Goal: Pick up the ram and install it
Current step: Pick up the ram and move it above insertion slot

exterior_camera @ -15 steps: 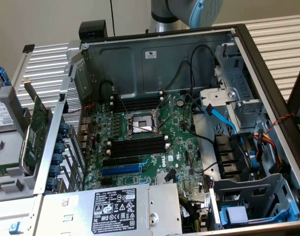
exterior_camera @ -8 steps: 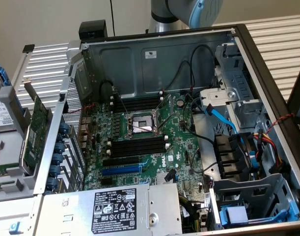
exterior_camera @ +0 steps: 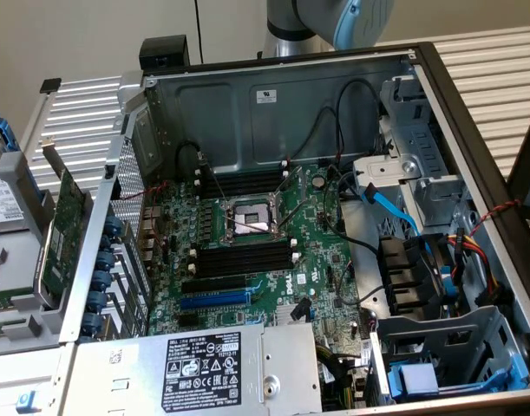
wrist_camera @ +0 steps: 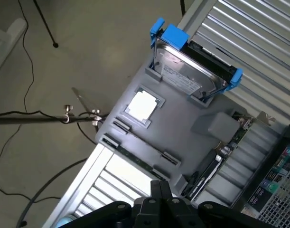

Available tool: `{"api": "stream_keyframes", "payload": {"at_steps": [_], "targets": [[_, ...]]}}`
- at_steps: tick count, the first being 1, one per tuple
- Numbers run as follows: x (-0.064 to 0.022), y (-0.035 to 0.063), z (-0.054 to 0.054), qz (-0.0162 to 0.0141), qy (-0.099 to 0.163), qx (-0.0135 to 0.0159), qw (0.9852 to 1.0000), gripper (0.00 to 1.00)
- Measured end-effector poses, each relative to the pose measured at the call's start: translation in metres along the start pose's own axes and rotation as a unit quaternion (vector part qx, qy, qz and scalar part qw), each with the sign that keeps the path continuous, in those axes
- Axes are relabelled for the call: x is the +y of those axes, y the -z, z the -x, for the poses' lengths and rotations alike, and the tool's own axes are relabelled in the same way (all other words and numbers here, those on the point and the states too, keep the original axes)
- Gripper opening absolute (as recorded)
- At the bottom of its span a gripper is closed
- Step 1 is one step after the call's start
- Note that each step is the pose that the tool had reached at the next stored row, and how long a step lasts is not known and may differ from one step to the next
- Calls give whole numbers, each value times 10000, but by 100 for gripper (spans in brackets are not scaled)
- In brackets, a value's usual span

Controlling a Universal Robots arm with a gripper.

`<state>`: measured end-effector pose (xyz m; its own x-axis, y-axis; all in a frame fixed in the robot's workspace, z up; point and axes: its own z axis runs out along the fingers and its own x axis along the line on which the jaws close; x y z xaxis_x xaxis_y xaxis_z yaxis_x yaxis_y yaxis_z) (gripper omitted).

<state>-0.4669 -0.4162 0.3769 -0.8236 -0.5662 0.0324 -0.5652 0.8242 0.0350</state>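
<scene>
The gripper [wrist_camera: 160, 187], jaws fully closed on nothing, hung over the grey tray [wrist_camera: 187, 118], at nine o'clock from the motherboard [exterior_camera: 321, 251] in the exterior view. The ram [wrist_camera: 135, 159] lay in the tray's edge slot, just off the fingertips, long axis along that edge

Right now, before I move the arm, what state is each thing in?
Gripper: shut, holding nothing, above the gray tray.
Ram: sitting in the tray's long holder, not picked up.
Memory slots: empty.
Computer case: open, inside exposed.
Hard drive: seated in the tray, in its blue bracket.
</scene>
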Motion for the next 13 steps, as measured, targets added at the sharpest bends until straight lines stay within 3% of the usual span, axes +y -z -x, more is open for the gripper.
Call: {"api": "stream_keyframes", "payload": {"at_steps": [3,7,13], "targets": [[0,0,0,-9,274,10,9996,11],[0,-1,0,-20,634,22,9980,11],[0,-1,0,-38,1184,42,9930,11]]}}
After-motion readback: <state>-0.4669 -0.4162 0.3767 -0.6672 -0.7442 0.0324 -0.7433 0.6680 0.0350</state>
